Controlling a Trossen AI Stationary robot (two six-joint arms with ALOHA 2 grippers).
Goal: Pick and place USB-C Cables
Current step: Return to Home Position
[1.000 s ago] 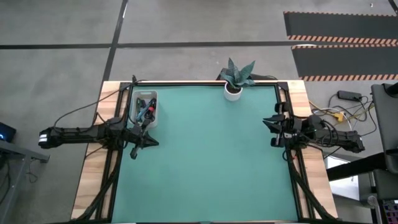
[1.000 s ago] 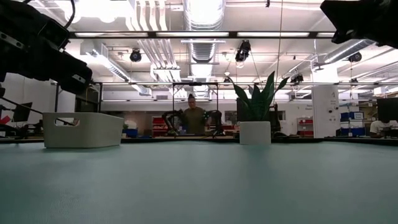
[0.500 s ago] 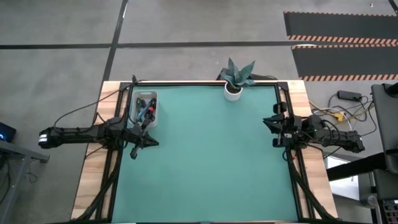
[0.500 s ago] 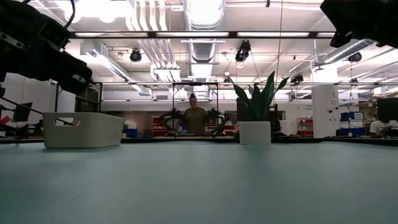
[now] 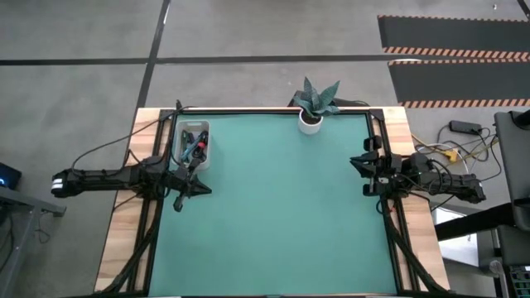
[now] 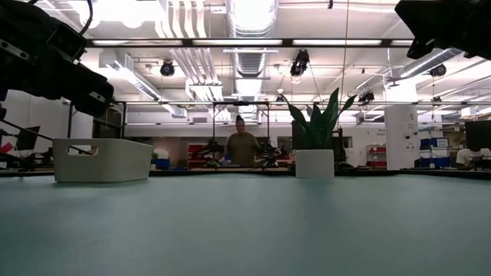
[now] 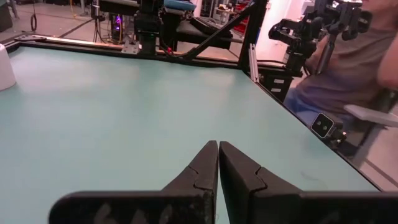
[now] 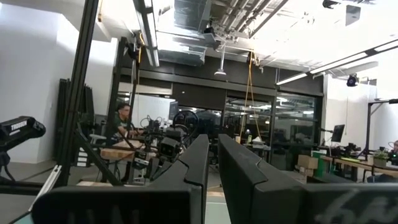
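Observation:
The USB-C cables point(image 5: 192, 143) lie as small green, blue and red-black bundles inside a white bin point(image 5: 204, 156) at the table's far left. In the low view the bin's wall point(image 6: 102, 159) hides them. My left gripper point(image 5: 206, 190) hovers just near of the bin, above the mat, shut and empty; its wrist view shows the fingertips point(image 7: 218, 145) together. My right gripper point(image 5: 354, 162) stays at the table's right edge, tipped upward, with its fingers point(image 8: 200, 149) close together and nothing between them.
A potted plant point(image 5: 317, 105) in a white pot stands at the middle of the far edge. The green mat point(image 5: 281, 215) lies bare between the two arms. Black frame rails point(image 5: 387, 207) run along the table's sides. A person sits beyond the far edge point(image 6: 241, 144).
My right gripper has rolled a little about its own pointing line, staying in place at the right edge. The cables and the bin stand as before.

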